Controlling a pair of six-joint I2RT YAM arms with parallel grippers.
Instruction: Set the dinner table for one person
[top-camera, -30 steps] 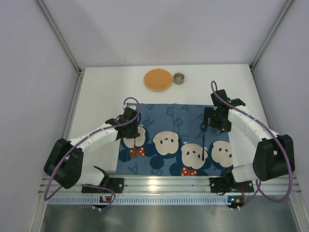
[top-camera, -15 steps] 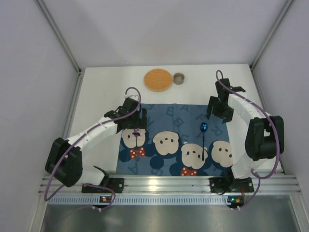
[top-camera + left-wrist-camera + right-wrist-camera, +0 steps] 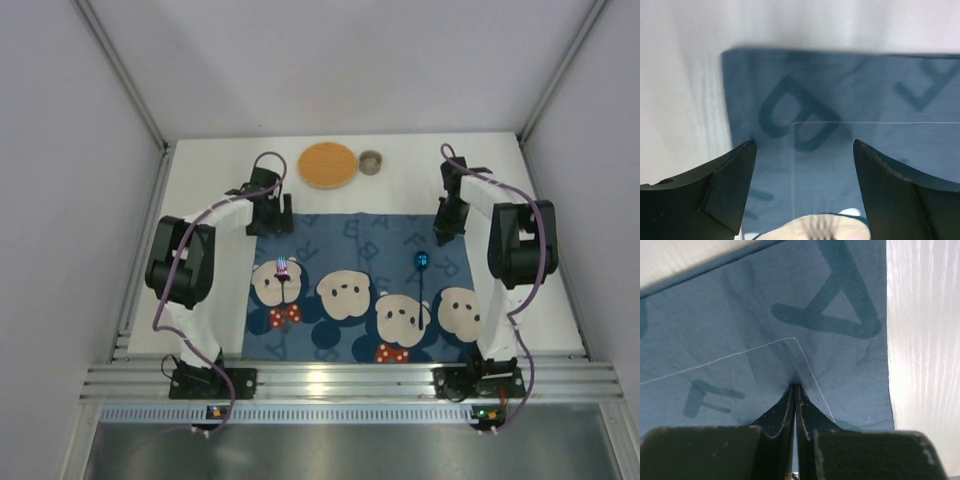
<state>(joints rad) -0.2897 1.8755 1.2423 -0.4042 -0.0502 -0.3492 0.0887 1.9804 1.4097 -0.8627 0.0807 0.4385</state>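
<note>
The dark blue mouse-print placemat (image 3: 365, 290) lies on the white dinner table (image 3: 210, 200). A purple fork (image 3: 283, 268) rests on the mat's left side and a blue spoon (image 3: 422, 263) on its right. My left gripper (image 3: 270, 222) hovers open over the mat's far left corner (image 3: 840, 90); the blurred fork tines (image 3: 827, 227) show below its jaws (image 3: 804, 145). My right gripper (image 3: 446, 228) is at the far right corner, shut (image 3: 795, 386), with the cloth (image 3: 740, 315) puckered into its tips.
A round orange-brown woven plate (image 3: 327, 165) and a small grey cup (image 3: 370, 161) stand at the back of the table, beyond the mat. White walls close in left, right and behind. Bare tabletop (image 3: 920, 340) borders the mat's right edge.
My left gripper opened, left the fork on the mat and swung to the far left corner. My right gripper moved from the spoon to the far right corner and shut there.
</note>
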